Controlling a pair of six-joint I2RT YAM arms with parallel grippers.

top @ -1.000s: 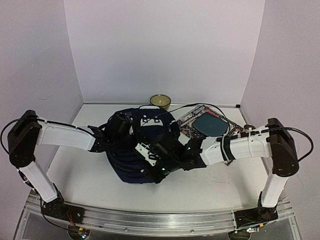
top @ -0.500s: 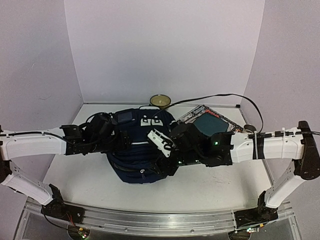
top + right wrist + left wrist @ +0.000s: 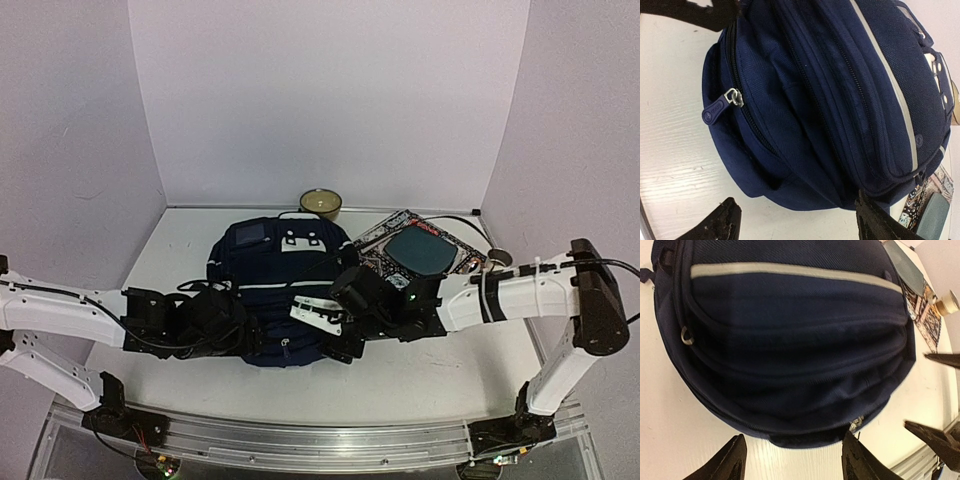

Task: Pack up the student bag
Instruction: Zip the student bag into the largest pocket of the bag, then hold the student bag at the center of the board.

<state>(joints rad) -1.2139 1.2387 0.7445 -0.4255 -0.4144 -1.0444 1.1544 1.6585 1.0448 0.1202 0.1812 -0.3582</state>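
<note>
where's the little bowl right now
In the top view the bowl sits at the back of the table near the wall, just behind the backpack and to the left of the patterned board.

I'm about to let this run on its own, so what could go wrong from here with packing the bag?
The bag looks zipped shut, and the small zipper pull could slip from a claw. The left claw and right claw, both open, crowd the bag's near edge and might collide. Tugging the bag could shove the book beside its far right corner.
</note>
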